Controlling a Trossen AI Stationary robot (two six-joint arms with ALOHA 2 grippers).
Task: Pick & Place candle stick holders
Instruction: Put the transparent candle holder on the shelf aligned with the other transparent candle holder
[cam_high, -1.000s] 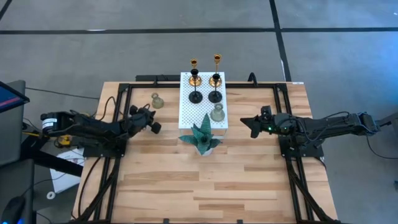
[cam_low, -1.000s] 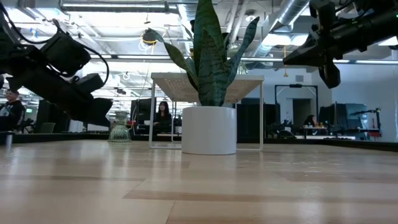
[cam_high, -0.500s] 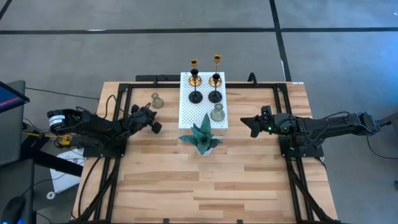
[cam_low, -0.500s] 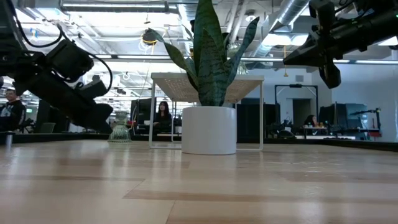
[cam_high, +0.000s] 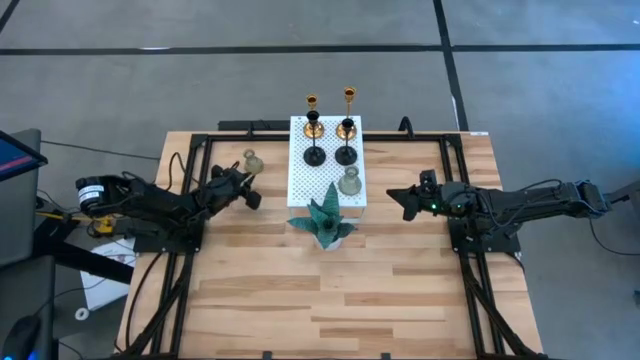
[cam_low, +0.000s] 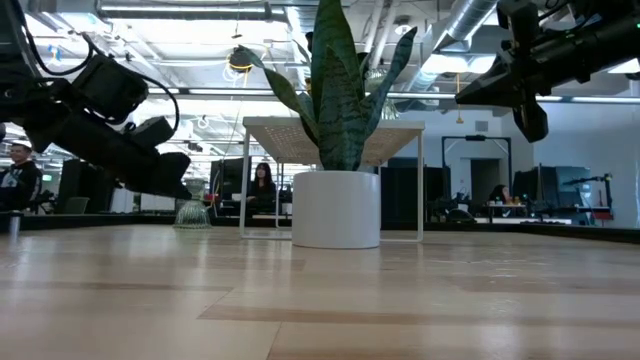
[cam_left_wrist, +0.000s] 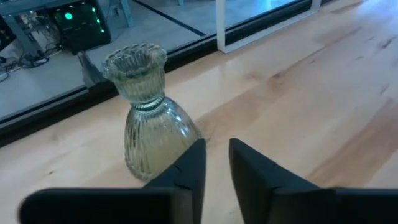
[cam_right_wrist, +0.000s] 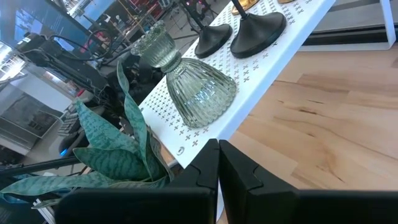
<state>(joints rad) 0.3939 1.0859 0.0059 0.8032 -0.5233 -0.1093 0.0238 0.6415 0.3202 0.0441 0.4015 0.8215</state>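
One grey-green bell-shaped holder stands apart from its fellows, upright on the bare wood of the table to the left of the white perforated board, and this appears to be why the left gripper sits low and close beside it. In the left wrist view the ribbed holder is just ahead of the fingers, which are parted only narrowly and hold nothing, probably beginning to spread for a grasp. The other five holders are on the board: the two gold, the two black and the second grey-green one near the teal ornament. The right gripper waits beside the board's right edge, fingers closed and empty.
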